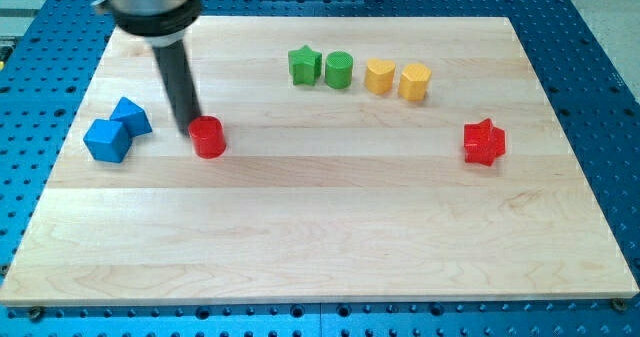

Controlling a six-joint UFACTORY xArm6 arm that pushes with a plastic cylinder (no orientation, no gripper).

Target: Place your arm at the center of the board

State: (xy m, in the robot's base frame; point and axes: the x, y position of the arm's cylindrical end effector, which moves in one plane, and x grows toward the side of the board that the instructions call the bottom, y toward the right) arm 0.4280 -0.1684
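1. Pale wooden board (330, 237) lies on a blue perforated table (600, 67), with a metal mount just showing at the view's top edge.
2. My tip (190, 134) is the bare lower end of a straight dark rod; it has nothing to spread or pinch, and it carries nothing. It sits down at board level in the view's left part, just beside the red cylinder (208, 137), on that block's left. Whether the two actually touch I cannot tell, since the rod's end and the block's edge run together.
3. Further to the view's left lie a blue cube and a blue triangular block, pressed against each other, apart from the tip.
4. Toward the view's top, right of the rod, stands a row of four: a green star (304, 64) beside a green cylinder (339, 69), then a yellow heart-like block (379, 76) beside a yellow hexagonal block (415, 80).
5. Well over at the view's right sits a red star (485, 142), alone.
6. Progress, as I judge it: the goal is the middle of the board, a bare patch of wood below the green and yellow row, and the tip is well left of it. Nothing of the placement looks done. What remains is a slide toward the view's right and slightly down, and the red cylinder stands directly on that side, so it would likely be shoved along unless I skirt it.
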